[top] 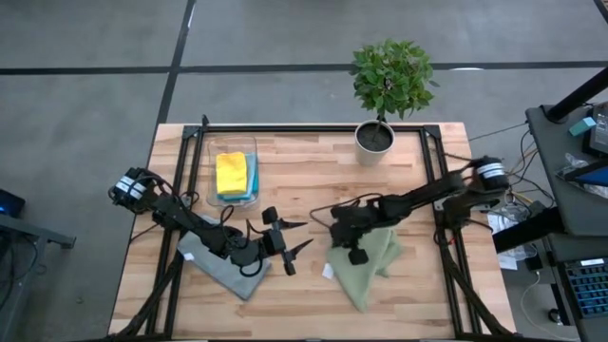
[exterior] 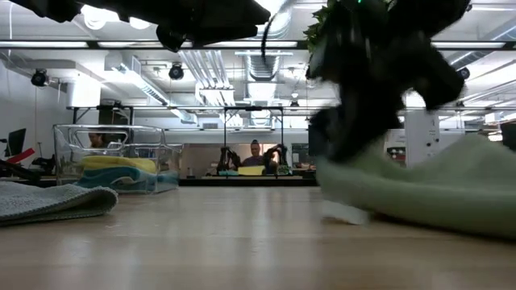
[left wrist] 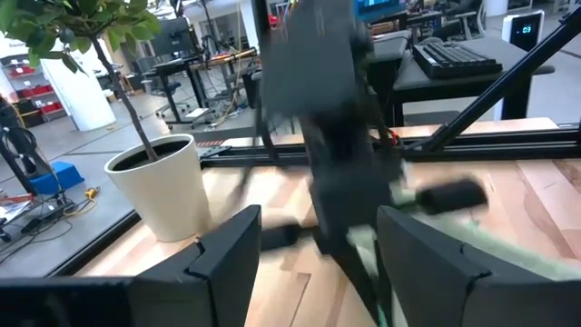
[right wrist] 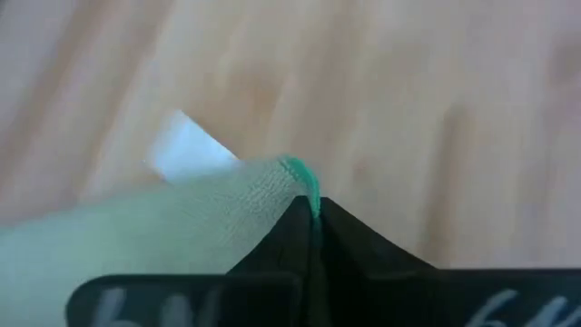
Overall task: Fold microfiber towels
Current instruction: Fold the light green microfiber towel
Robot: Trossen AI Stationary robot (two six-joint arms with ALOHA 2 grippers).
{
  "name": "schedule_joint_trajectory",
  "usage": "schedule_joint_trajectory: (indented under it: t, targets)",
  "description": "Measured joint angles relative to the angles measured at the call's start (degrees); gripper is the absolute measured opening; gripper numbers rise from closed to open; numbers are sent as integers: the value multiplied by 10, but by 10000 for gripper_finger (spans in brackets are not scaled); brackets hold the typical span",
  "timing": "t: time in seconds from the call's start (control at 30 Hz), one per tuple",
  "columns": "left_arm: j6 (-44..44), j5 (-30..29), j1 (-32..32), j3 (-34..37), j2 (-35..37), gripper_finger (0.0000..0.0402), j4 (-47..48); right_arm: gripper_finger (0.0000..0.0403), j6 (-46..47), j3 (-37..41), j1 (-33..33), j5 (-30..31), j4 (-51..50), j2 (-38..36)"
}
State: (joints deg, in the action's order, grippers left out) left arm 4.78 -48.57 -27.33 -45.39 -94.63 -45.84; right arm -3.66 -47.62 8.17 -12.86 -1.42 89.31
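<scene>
An olive green towel (top: 369,266) lies crumpled on the table's right half, a white tag (top: 327,271) at its left edge. My right gripper (top: 334,237) reaches in from the right and is shut on the towel's far left corner. A grey towel (top: 223,268) lies flat at the near left, under my left arm. My left gripper (top: 302,237) hangs open over bare wood between the two towels, holding nothing. Yellow and blue towels (top: 233,176) lie folded in a clear bin. My right gripper pinches a corner of the olive green towel, at its teal-stitched edge (right wrist: 296,174), between its two shut fingers. The fingers come slanting down from the table's right side. The rest of the towel (exterior: 435,189) lies slack on the table behind the fingers.
A clear plastic bin (top: 211,161) stands at the far left. A potted plant (top: 376,138) in a white pot stands at the far middle. A black frame (top: 313,128) runs along the table's edges. Bare wood shows in the middle and along the near edge.
</scene>
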Motion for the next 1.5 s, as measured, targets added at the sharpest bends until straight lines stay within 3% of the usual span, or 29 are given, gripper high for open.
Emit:
schedule_joint_trajectory:
  t: [0.17, 0.33, 0.47, 0.6, 0.8, 0.97, 1.07, 1.23, 1.5]
  targets:
    - [4, 24, 2, -1, 0, 205, 1, 9, -28, -1, 12, 63, 2, -97]
    - [16, 40, 21, -15, 0, 205, -2, 9, -46, -7, 13, 75, 8, -184]
    - [19, 125, 43, -26, 0, 205, -2, 9, -62, -7, 13, 75, 6, -218]
    - [1, 211, 71, -31, -2, 205, -7, 9, -50, -7, 16, 74, 15, -216]
    - [-8, 236, 105, -30, -21, 205, -1, 9, -51, -3, 38, 74, 64, -162]
    - [-14, 409, 118, -29, -25, 205, 17, 9, -43, -9, 43, 85, 67, -139]
    - [-15, 477, 121, -29, -23, 205, 38, 9, -31, -11, 47, 79, 73, -137]
    - [-39, 509, 119, -28, -22, 205, 91, 9, -33, -14, 62, 95, 114, -138]
    - [-62, 508, 112, -26, -23, 189, 123, 9, -57, -34, 72, 107, 115, -150]
